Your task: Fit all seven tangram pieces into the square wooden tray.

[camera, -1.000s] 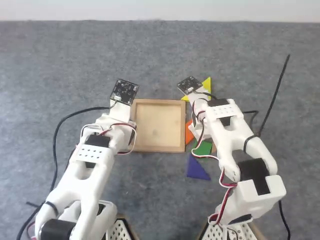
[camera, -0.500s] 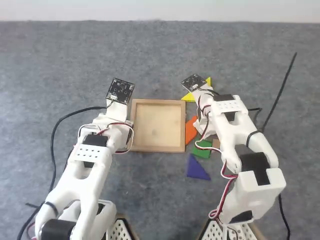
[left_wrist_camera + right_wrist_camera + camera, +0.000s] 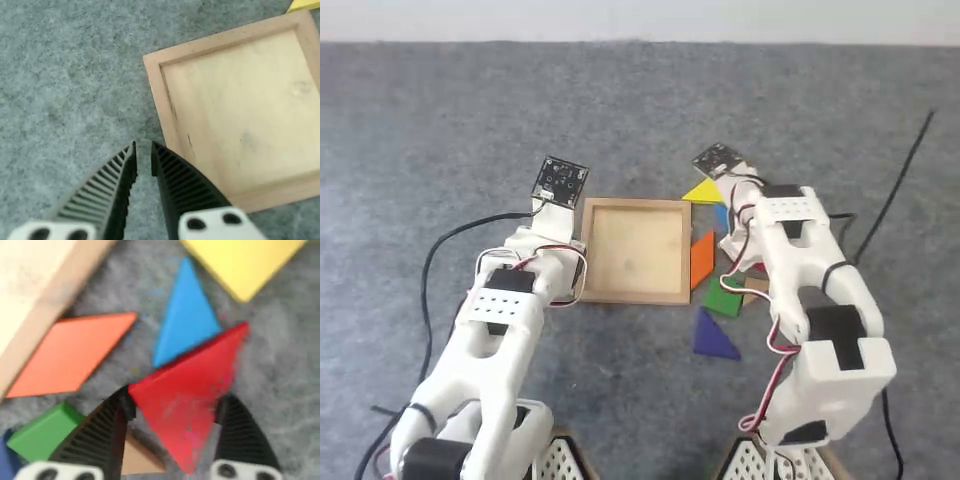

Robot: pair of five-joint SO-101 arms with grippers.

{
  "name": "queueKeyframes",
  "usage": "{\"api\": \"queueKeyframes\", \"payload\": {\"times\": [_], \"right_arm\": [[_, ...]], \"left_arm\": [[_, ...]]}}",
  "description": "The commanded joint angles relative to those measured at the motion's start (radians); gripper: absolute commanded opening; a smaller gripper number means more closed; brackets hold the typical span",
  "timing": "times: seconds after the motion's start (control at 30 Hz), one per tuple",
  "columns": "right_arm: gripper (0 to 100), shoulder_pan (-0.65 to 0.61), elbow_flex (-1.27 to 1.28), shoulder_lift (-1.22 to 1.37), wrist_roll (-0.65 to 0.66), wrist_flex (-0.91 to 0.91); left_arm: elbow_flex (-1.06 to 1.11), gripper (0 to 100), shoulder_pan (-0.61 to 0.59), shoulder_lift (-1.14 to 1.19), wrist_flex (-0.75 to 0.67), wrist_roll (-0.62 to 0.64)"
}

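The right end effector (image 3: 175, 401) grips the red triangle (image 3: 192, 390) at the tray's (image 3: 159, 95) 3 o'clock, while the left end effector (image 3: 142, 150) sits shut and empty at 9 o'clock.

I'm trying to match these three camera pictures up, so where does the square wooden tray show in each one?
High view: the wooden tray lies mid-table between the two arms.
Left wrist view: the tray sits close beside the left gripper.
Right wrist view: a stretch of the tray's rim runs next to the orange piece.
Shared landmark: the yellow piece, near the tray's far corner on the right arm's side.
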Motion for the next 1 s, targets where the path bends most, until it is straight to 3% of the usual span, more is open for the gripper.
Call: {"api": "queueKeyframes", "payload": {"times": [0.0, 0.27, 0.47, 0.63, 0.8, 0.97], "right_arm": [[11.2, 0.007, -0.037, -0.012, 0.012, -0.002], [11.2, 0.008, -0.072, -0.013, 0.011, 0.039], [11.3, 0.001, -0.164, -0.013, -0.072, 0.163], [10.6, 0.041, -0.158, 0.001, -0.071, 0.101], [0.8, 0.094, -0.150, -0.008, -0.080, 0.084], [8.8, 0.041, -0.140, -0.062, -0.130, 0.119]], "left_arm": [[-0.033, 6, -0.005, -0.008, -0.017, 0.002], [-0.033, 6, -0.005, -0.008, -0.017, 0.000], [-0.033, 6, -0.005, -0.008, -0.017, 0.000], [-0.033, 6, -0.005, -0.008, -0.017, 0.000], [-0.033, 6, -0.005, -0.008, -0.017, 0.000], [-0.033, 6, -0.006, -0.009, -0.018, 0.000]]}}
